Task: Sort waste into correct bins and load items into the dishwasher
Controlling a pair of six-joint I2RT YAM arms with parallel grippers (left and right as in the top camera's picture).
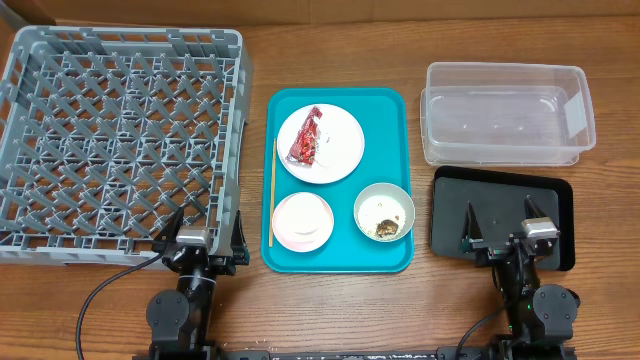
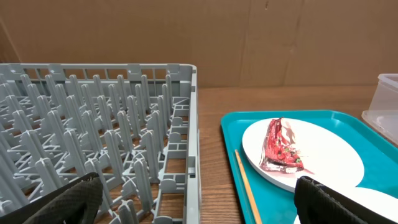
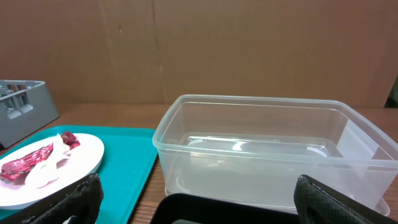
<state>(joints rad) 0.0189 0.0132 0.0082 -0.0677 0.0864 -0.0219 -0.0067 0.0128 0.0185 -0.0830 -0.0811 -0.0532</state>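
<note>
A teal tray [image 1: 392,120] holds a white plate [image 1: 340,150] with a red wrapper [image 1: 305,138], a smaller white plate [image 1: 302,221], a bowl [image 1: 384,211] with food scraps and a wooden chopstick [image 1: 272,195]. The grey dish rack [image 1: 115,140] stands at left. A clear plastic bin [image 1: 505,112] and a black bin [image 1: 500,200] stand at right. My left gripper [image 1: 207,232] is open and empty at the rack's front right corner. My right gripper [image 1: 505,227] is open and empty over the black bin. The left wrist view shows the wrapper [image 2: 281,148] and chopstick [image 2: 247,185].
The right wrist view shows the clear bin [image 3: 261,149], the black bin's rim [image 3: 205,208], the tray [image 3: 127,162] and the plate with the wrapper [image 3: 37,163]. A cardboard wall stands behind the table. Cables run along the front edge.
</note>
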